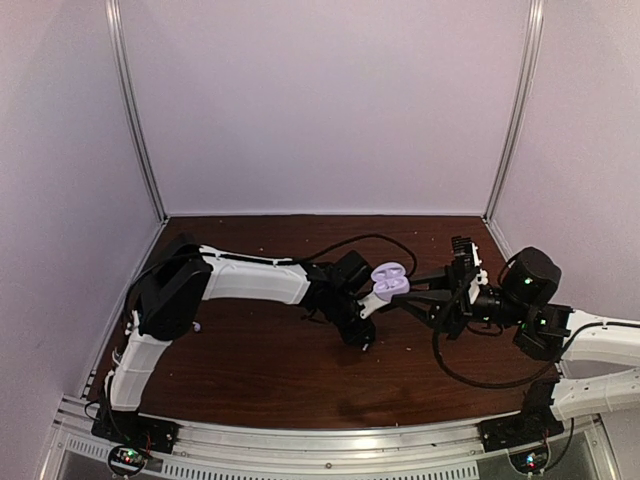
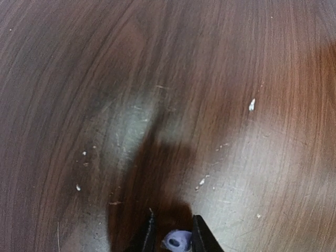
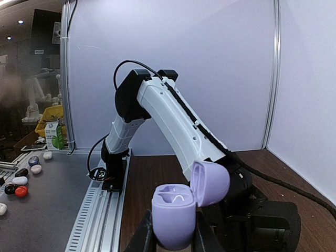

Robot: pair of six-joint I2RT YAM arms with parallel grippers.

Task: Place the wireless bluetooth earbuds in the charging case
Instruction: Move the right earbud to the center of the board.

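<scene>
The table is the biggest thing here, a dark brown wood-grain top, scuffed and dull where the light catches it. From 8 o'clock the left arm, smooth white shells over black joints, stretches in to the middle. From 4 o'clock the right arm reaches in to meet it, a black cable looping below it.

The right gripper is clamped on the charging case, a fat, rounded pebble of matte pale lavender plastic, held up off the wood near the middle of the table. The case is open: its domed lid stands hinged back at 12 o'clock of the lower half, and a paler moulded hollow shows inside.

At 7 o'clock of the case, the left gripper points down at the table. Its two thin black fingertips stand close on either side of a tiny glossy lavender-white earbud. Whether they are pinching it yet, I cannot tell.

A few white flecks lie scattered over the grain.
</scene>
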